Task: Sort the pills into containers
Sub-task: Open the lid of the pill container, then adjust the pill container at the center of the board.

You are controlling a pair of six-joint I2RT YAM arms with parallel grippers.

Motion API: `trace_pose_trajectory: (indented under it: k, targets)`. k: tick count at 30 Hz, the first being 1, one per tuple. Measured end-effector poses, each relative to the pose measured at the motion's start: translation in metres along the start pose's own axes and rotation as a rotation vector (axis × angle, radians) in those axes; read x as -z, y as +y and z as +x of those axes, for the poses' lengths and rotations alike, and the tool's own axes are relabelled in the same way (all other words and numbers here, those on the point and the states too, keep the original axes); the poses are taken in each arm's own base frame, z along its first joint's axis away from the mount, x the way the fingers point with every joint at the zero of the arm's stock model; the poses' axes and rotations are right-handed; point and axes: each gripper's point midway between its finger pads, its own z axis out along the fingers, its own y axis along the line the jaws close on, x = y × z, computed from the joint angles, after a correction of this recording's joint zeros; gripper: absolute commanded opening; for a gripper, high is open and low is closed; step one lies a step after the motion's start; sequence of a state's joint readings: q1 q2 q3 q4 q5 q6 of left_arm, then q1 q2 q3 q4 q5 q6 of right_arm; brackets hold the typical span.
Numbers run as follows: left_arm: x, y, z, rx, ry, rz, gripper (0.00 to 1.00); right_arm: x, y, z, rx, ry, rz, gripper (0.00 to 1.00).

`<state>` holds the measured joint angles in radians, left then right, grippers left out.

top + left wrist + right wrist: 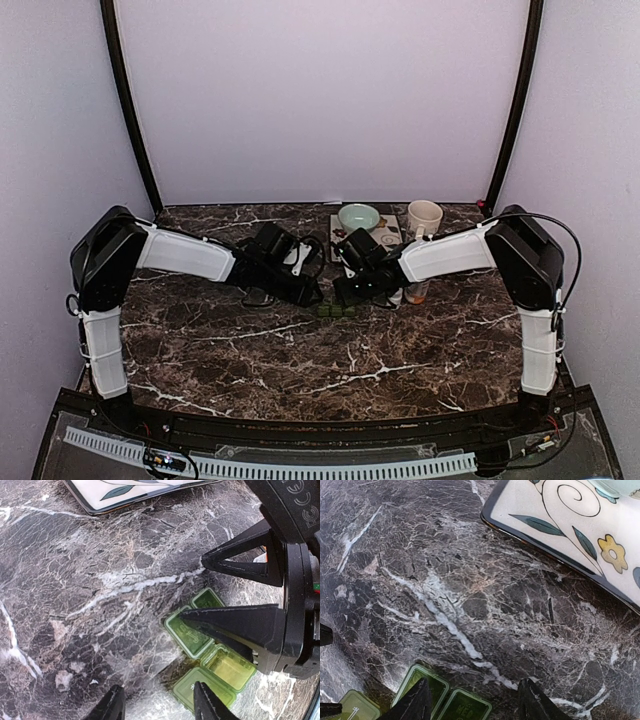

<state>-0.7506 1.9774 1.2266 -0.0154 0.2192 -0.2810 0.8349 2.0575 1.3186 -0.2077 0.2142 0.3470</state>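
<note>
Both spread: left pincer (157, 685), right pincer (474, 681), at pill organiser (192, 637).

Left arm (185, 255) and right arm (445, 255) stretched inward, nearly meeting, left fingers (111, 707) parted, right fingers (417, 702) spread

Green organiser (227, 667), dark veined table (75, 605), floral tray (560, 510)

Tabletop (250, 350) is being viewed whole from above and behind the arm bases (108, 390), facing the back wall (320, 100). Left wrist camera is being pointed steeply down, close to the surface, right tool (192, 592) in frame. Right wrist camera is being held equally close. Green organiser (192, 641) and patterned tray (570, 525) are being shared by both wrist views.
</note>
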Motion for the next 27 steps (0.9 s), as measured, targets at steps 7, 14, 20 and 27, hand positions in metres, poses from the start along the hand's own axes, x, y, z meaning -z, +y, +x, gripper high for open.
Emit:
trace_pose_trajectory:
  k: [7,14,20,27]
  targets:
    - [0.001,0.000,0.003,0.002,0.001,0.002,0.48,0.003,0.000,0.002,-0.001,0.000,-0.002,0.59]
    - [0.009,-0.002,0.003,0.007,-0.012,0.012,0.48,0.020,0.003,0.000,0.011,-0.028,0.002,0.60]
    - [0.015,-0.003,0.006,0.012,-0.015,0.015,0.48,0.038,0.013,-0.011,0.022,-0.080,-0.005,0.60]
    - [0.017,-0.003,0.017,0.025,0.002,0.025,0.49,0.042,0.015,-0.008,0.028,-0.089,0.006,0.60]
